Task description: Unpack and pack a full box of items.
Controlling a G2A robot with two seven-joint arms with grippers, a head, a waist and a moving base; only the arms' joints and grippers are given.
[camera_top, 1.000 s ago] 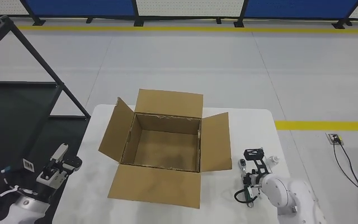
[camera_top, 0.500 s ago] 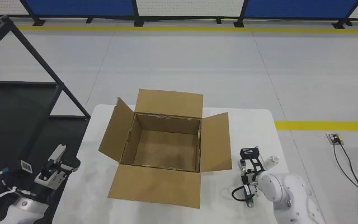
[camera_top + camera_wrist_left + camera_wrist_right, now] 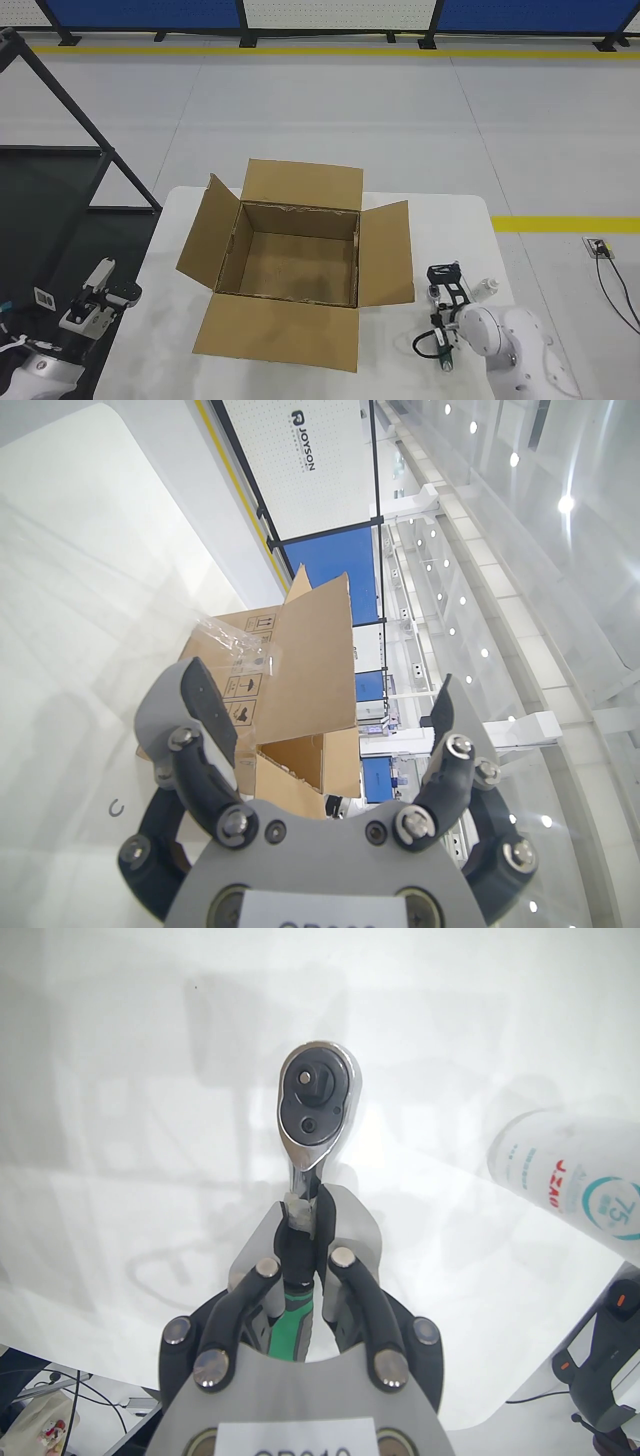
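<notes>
Find the box (image 3: 290, 265) at the middle of the table (image 3: 450, 225), flaps spread wide, nothing visible inside. See the right pincer (image 3: 302, 1215) clenched on the ratchet wrench (image 3: 315, 1098), gripping the shank just past the green-and-black handle, at the near right of the table, well apart from the box. See the left pincer (image 3: 322, 697) released, grasping nothing, beyond the table's near left edge, facing the box.

Judging by the bare box, probably the packing half: wrench into box. Lift straight up first, clear of the white bottle (image 3: 565, 1168) standing just right of the wrench. Hard to tell whether the wrench head rests on the table or hangs just above it, so raise gently. Carry left over the right flap (image 3: 385, 255), high enough not to catch its edge. Lower close to the box floor before letting go, sparing the cardboard a knock from the steel head. Lay flat along one wall, leaving room for the bottle.

As for print: handling pictograms (image 3: 265, 620) on the box's outer wall, paired upward arrows and an umbrella among them, partly under clear tape (image 3: 225, 640). Red and teal lettering on the bottle, dark lettering on a far wall panel (image 3: 320, 465), not spelled out here.
</notes>
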